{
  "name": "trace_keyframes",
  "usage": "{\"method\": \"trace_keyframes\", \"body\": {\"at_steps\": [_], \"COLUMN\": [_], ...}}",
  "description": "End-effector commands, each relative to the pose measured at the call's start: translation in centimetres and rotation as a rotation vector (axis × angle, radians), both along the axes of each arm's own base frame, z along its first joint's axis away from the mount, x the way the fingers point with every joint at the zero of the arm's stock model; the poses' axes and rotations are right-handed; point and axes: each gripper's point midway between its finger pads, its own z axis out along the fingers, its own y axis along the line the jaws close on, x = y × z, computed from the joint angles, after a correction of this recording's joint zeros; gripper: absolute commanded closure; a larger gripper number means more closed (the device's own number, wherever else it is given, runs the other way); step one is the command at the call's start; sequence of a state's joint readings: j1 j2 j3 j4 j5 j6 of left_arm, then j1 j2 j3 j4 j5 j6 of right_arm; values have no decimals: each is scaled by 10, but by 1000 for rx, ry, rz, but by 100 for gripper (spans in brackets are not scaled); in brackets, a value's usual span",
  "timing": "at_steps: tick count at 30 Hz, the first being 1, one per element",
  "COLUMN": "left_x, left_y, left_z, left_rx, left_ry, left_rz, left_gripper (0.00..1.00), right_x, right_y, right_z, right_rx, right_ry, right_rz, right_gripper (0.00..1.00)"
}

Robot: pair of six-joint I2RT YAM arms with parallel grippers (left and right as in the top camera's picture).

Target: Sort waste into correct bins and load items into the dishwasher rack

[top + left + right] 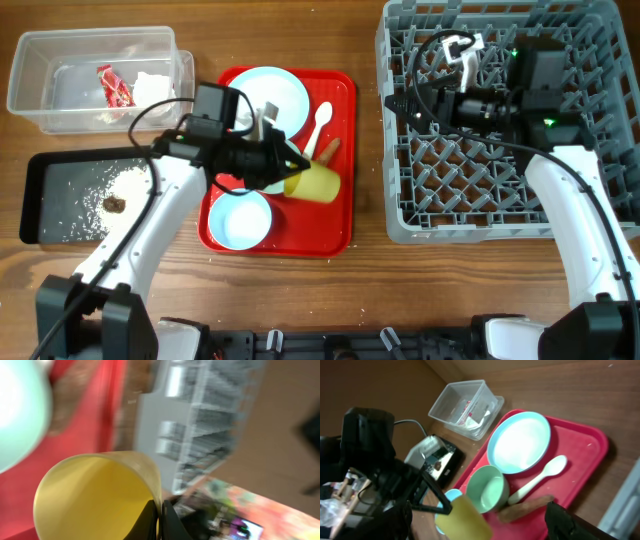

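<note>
My left gripper [296,165] is shut on the rim of the small yellow cup [318,182], which is tilted above the red tray [340,90]; the wrist view shows the fingers [161,512] pinching the cup's wall [95,495]. The mint green bowl [487,489] sits beside the cup and is hidden under the arm from overhead. The pale blue plate [270,95], white spoon [318,125], brown stick [329,150] and pale blue bowl [243,220] lie on the tray. My right gripper [398,104] is open and empty over the left side of the grey rack [510,215].
The clear tub [40,60] at the back left holds the red wrapper [113,85] and white tissue [152,88]. The black tray [60,170] in front of it holds rice grains [130,180] and a brown lump [115,204].
</note>
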State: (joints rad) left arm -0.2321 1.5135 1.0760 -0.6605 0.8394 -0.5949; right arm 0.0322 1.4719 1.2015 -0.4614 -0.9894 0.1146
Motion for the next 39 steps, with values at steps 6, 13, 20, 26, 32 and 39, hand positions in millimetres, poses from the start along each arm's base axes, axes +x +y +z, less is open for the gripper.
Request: {"method": "trace_keyframes", "body": {"at_steps": [6,13,20,26,32,39], "left_x": [3,7,9,10,12,12], "left_y": [10,18,18,18,21,21], "left_z": [110,144,151,155,162,166], "left_rx": [-521,-616,-621,-619,-622,-622], "left_ry": [44,-7,-58,-105,-151,-182], "left_rz": [-66,-136,-162,-177,-195,-210], "left_gripper": [96,96,96,96,96,96], "right_x": [-9,-25,-42,-49,-47,-50], "right_y": [29,45,65,91,93,111], "right_z": [5,27,37,42,40,34], "right_rx": [39,125,146,135,126,116], "right_ry": [40,-54,-163,-206,-203,-194], "right_rz": [67,219,346,386,377,391], "right_gripper": [13,13,10,3,3,3]}}
